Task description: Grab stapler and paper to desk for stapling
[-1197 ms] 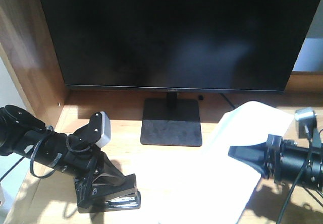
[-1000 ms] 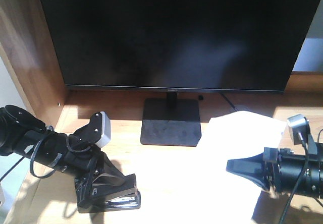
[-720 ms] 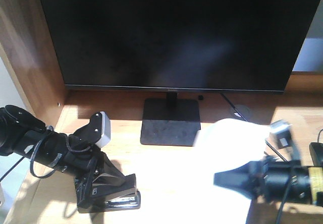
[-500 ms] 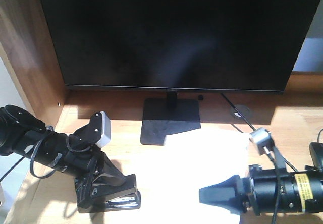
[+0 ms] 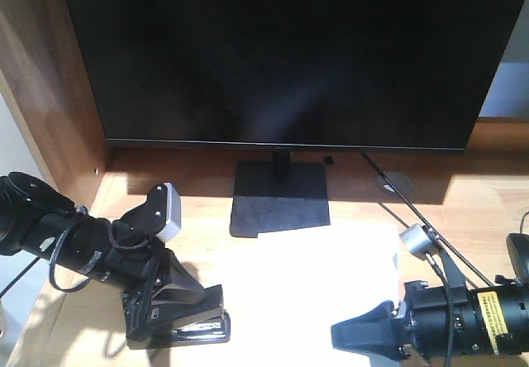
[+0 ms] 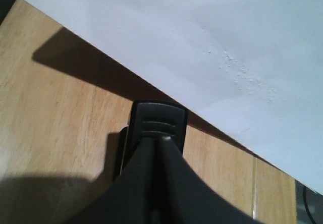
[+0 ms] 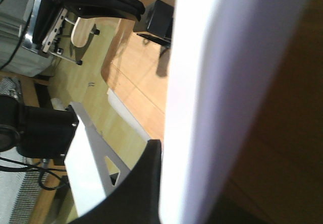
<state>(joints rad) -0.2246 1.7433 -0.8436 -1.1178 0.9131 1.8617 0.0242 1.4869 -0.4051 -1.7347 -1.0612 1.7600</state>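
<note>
Sunlight falls across the desk, where the paper is held up off the wood in the lower middle of the front view, its far edge just before the monitor stand. At the lower left, the left gripper is clamped narrow on the stapler, which rests on the wood with its metal channel facing the lower edge of the frame, just beside the sheet's near-left corner. The left wrist view shows the dark fingers meeting on the stapler's ribbed black end, with the white sheet filling the upper right and a strip of shadowed wood between the two. At the lower right, the right gripper tapers to a narrow point at the paper's near-right edge, pinching it. In the right wrist view the sheet runs top to bottom close to the lens, with one dark finger against it. A large dark monitor fills the upper frame, a round grommet sits behind the sheet to the right, and a dark wood side panel rises at the left.
</note>
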